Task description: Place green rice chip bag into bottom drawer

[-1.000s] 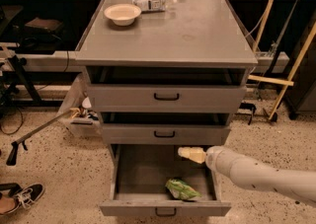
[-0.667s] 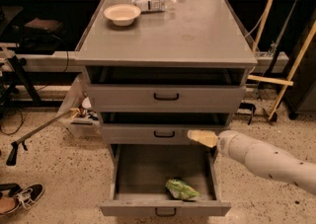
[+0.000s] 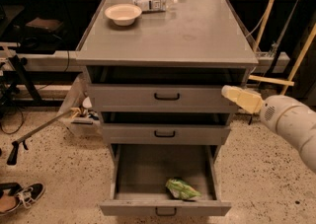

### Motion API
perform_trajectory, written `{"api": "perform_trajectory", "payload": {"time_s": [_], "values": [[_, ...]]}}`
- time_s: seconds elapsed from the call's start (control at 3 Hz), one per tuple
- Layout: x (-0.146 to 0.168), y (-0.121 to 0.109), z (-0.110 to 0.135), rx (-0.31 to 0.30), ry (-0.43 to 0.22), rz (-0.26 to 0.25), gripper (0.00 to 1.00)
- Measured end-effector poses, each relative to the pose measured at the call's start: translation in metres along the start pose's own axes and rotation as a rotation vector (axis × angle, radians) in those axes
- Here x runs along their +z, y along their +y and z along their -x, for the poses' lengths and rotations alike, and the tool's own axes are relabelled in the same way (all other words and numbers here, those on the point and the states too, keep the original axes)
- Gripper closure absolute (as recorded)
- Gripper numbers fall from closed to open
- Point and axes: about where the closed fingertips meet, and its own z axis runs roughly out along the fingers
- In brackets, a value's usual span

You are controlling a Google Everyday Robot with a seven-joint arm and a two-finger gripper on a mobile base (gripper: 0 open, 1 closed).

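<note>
Down-left of the pale yellow gripper (image 3: 241, 98), whose grip I cannot tell, the crinkled bright-green snack bag (image 3: 182, 189) lies in the grey metal bottom drawer (image 3: 143, 208). It is likely light, soft and slippery, so pinch a crumpled edge.

Grey drawer cabinet (image 3: 187, 35) just left of the gripper (image 3: 231, 94). Speckled terrazzo floor (image 3: 54, 178) below it, broom handles (image 3: 269, 6) up-right, sneaker (image 3: 19, 199) far lower-left. Dim light.

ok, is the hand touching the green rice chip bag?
Apart. Camera view: the hand is up by the top drawer's right end; the green rice chip bag lies alone in the open bottom drawer.
</note>
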Motion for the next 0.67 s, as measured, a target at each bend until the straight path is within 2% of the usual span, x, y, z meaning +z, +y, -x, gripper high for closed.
{"api": "perform_trajectory", "payload": {"time_s": [0.33,0.67], "values": [[0.000,0.001,0.000,0.000,0.000,0.001,0.00],[-0.014,0.008,0.068,-0.022,-0.117,-0.003,0.00]]}}
